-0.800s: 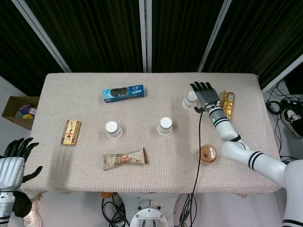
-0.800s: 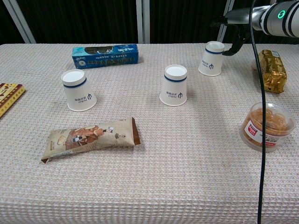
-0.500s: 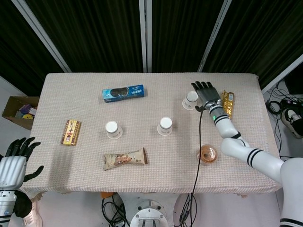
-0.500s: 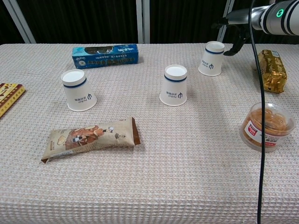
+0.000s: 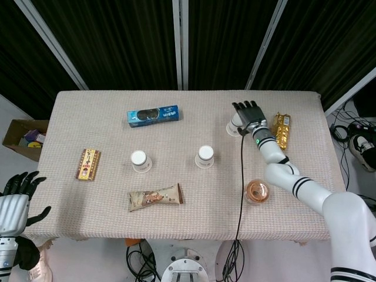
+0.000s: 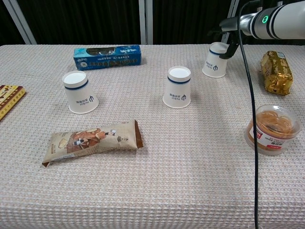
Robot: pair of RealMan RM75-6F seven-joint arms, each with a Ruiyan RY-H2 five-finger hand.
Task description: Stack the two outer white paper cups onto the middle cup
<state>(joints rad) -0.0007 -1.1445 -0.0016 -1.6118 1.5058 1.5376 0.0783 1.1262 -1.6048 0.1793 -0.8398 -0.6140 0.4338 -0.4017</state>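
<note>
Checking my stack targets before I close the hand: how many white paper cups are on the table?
3, all upside down: left cup near the table's left, middle cup at centre, right cup at the far right beside the right hand. None appear hidden.

The table (image 5: 106,200) has a bumpy cloth on it. Around the middle cup (image 5: 205,156) sit two more cups (image 5: 139,160) (image 5: 236,124), a blue box (image 5: 153,115), snack bars (image 5: 155,197) and a round tub (image 5: 257,191).

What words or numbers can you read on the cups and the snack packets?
Nothing can be read for sure.
Three white paper cups: blue band and small logo, lettering too small.
Blue box: print blurred.
Brown wrapper: print too small.
Round tub: red label, unreadable.
Gold packet: no clear text.
</note>
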